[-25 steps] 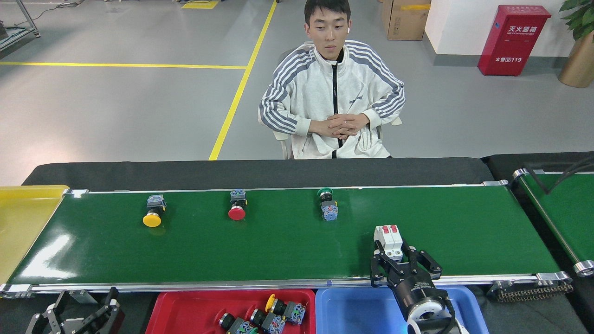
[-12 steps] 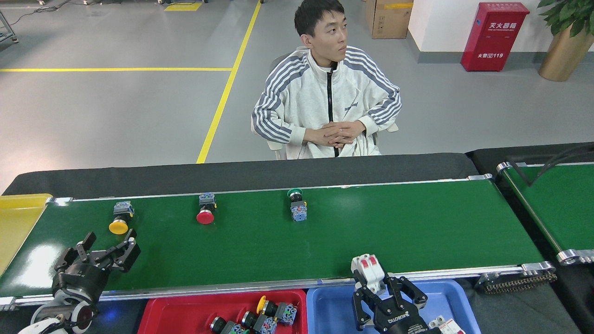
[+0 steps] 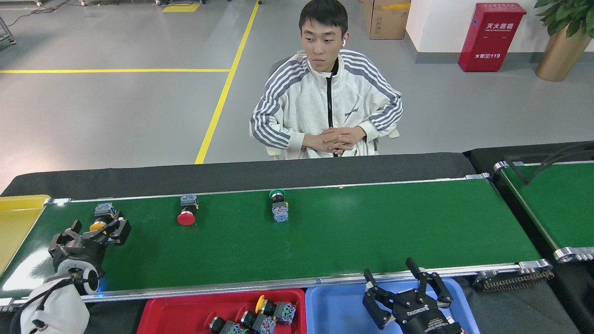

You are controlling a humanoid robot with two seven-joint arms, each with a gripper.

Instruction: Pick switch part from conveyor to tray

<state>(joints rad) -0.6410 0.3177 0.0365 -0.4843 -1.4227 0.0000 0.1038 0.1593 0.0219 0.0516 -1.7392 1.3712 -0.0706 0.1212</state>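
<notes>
The left gripper (image 3: 99,227) has advanced onto the yellow switch (image 3: 100,218) on the conveyor (image 3: 371,232); fingers straddle its cap, long axis pointing away. The right gripper (image 3: 403,284), now empty, fingers spread, hangs over the blue tray (image 3: 334,308).

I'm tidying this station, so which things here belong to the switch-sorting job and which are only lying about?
For the job:
conveyor
red tray
blue tray
yellow switch, at the left pincer
red switch
green switch
right pincer, open

Lying about:
yellow tray
red cabinet
cardboard box
plant pot
</notes>
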